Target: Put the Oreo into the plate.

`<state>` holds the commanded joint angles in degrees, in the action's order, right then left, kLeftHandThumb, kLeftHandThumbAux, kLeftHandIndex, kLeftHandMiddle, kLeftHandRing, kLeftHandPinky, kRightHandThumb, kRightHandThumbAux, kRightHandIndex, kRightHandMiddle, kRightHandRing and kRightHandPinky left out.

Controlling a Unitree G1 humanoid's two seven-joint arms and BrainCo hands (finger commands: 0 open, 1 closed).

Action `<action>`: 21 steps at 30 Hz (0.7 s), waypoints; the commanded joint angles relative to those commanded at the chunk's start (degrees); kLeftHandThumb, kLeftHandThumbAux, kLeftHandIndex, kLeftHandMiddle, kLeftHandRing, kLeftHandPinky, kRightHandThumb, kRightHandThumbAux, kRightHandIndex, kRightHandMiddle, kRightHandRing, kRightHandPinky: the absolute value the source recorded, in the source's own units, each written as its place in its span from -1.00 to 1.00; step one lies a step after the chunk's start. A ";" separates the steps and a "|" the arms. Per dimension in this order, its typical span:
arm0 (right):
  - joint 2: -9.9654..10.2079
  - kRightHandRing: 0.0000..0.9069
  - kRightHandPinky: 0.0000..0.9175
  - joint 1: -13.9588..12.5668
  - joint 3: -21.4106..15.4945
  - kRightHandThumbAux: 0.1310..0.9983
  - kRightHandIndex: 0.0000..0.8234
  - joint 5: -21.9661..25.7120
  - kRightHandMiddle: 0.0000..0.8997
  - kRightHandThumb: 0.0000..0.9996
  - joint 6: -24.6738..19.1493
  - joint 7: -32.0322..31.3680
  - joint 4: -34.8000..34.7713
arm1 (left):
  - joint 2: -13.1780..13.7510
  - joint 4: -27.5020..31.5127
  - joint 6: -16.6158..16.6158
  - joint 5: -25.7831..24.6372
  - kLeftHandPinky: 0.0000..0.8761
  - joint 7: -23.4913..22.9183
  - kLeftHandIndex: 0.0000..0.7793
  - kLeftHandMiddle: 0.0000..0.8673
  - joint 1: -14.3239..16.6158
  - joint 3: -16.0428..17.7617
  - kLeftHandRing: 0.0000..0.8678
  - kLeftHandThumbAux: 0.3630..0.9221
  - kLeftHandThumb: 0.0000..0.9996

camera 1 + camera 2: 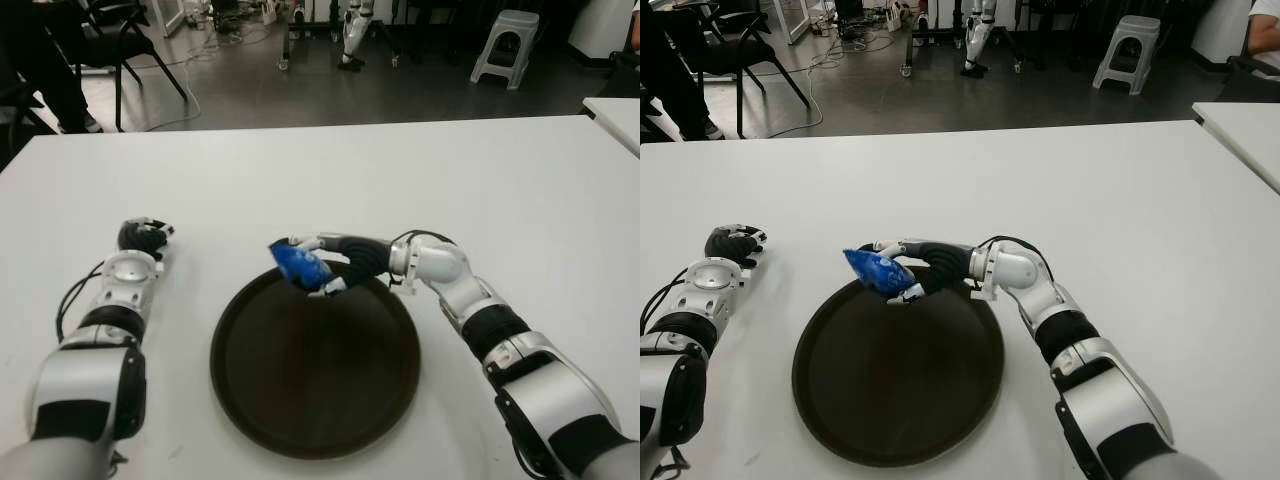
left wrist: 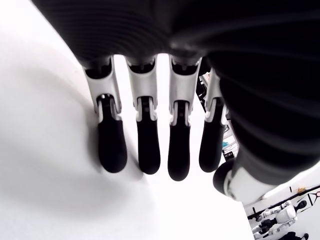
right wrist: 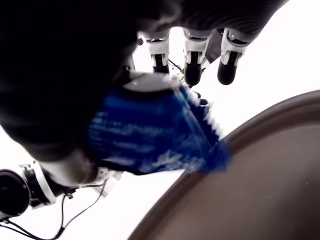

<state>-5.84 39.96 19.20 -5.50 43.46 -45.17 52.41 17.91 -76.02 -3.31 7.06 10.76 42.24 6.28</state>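
While clamped in the right hand (image 1: 325, 265) | Oreo packet (image 1: 298, 264) over plate (image 1: 315, 400) far rim | left hand (image 1: 143, 237) relaxed, empty

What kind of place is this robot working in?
Probably a robotics lab or workshop. Beyond the white table stand another robot's legs on a wheeled stand, loose cables on the grey floor, a plastic stool and office chairs. The right hand holds a blue Oreo packet over a dark plate.
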 joint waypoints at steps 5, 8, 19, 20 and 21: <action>0.10 -1.00 -1.00 0.15 -0.18 0.04 -1.00 -0.11 -1.00 -1.00 0.65 -0.33 0.21 | 0.01 -0.03 0.19 -0.24 -0.25 -0.28 0.04 -0.38 0.05 0.25 -0.35 0.27 0.39; 0.09 -1.00 -1.00 0.20 -0.25 0.03 -1.00 -0.08 -1.00 -1.00 1.23 -0.53 0.28 | 0.00 -0.06 0.34 -0.36 -0.28 -0.49 0.04 -0.41 0.11 0.43 -0.37 0.27 0.38; 0.02 -1.00 -1.00 0.39 -0.65 0.00 -1.00 -0.25 -1.00 -1.00 3.15 -0.68 0.80 | 0.00 -0.10 0.74 0.14 -0.35 -0.17 0.03 -0.48 0.25 0.26 -0.43 0.28 0.37; -0.06 -1.00 -1.00 0.46 -0.61 0.01 -1.00 -0.59 -1.00 -1.00 3.45 -0.40 0.89 | 0.00 -0.10 0.73 0.17 -0.35 -0.13 0.03 -0.48 0.25 0.24 -0.43 0.28 0.37; -0.08 -1.00 -1.00 0.50 -0.60 0.02 -1.00 -0.76 -1.00 -1.00 3.65 -0.25 0.96 | 0.00 -0.10 0.72 0.19 -0.35 -0.11 0.03 -0.48 0.25 0.23 -0.43 0.28 0.37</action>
<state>-5.92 40.46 18.59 -6.27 47.11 -45.41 53.37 17.92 -76.12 -2.59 7.26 10.65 42.49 6.51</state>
